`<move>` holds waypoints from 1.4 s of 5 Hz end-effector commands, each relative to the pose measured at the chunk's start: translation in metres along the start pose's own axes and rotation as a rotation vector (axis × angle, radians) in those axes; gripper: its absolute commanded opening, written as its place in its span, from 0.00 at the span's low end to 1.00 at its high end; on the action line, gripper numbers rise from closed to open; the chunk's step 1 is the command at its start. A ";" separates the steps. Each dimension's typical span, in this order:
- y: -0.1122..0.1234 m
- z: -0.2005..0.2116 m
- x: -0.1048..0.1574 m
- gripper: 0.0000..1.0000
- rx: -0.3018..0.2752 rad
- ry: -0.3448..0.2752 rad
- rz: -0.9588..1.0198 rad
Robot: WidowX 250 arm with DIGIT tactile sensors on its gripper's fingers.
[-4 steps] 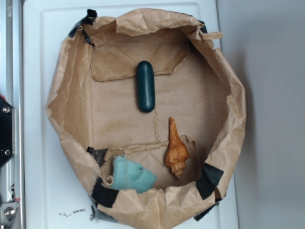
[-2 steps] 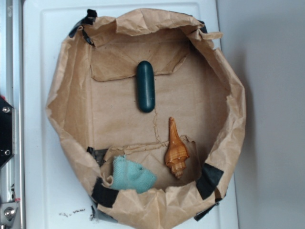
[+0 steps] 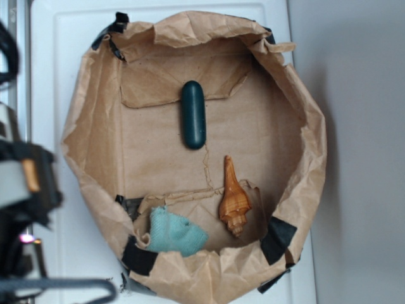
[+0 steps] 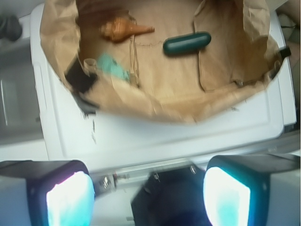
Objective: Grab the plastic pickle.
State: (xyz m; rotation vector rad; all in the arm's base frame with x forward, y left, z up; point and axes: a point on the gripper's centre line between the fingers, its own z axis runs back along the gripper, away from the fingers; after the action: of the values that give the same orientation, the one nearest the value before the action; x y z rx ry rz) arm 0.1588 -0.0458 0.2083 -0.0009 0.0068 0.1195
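The plastic pickle (image 3: 193, 114) is a dark teal-green capsule lying lengthwise on the floor of a shallow brown paper bag (image 3: 308, 145), towards its far side. The wrist view shows the pickle (image 4: 186, 43) well ahead, inside the bag (image 4: 141, 101). My gripper (image 4: 148, 193) is open, its two pale fingers wide apart over the white surface and metal rail outside the bag, with nothing between them. In the exterior view my arm (image 3: 25, 183) is a blurred dark shape at the left edge, outside the bag's left wall.
An orange-brown spiral shell (image 3: 234, 199) and a light teal cloth piece (image 3: 176, 232) lie in the bag's near part. The bag's crumpled walls stand up all round, held with black tape (image 3: 277, 239). It sits on a white tray (image 3: 57, 44).
My arm has come into the exterior view at the left edge, blurred by motion. The pickle, shell and cloth have not moved.
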 end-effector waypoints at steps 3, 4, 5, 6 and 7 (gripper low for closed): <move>0.036 -0.010 0.105 1.00 -0.041 -0.211 0.764; 0.036 -0.010 0.105 1.00 -0.041 -0.211 0.764; 0.036 -0.010 0.105 1.00 -0.041 -0.211 0.764; 0.036 -0.010 0.105 1.00 -0.041 -0.211 0.764; 0.048 -0.059 0.108 1.00 -0.022 -0.225 0.760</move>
State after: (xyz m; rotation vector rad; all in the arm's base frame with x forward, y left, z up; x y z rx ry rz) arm 0.2587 -0.0020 0.1341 0.0020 -0.1741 0.8531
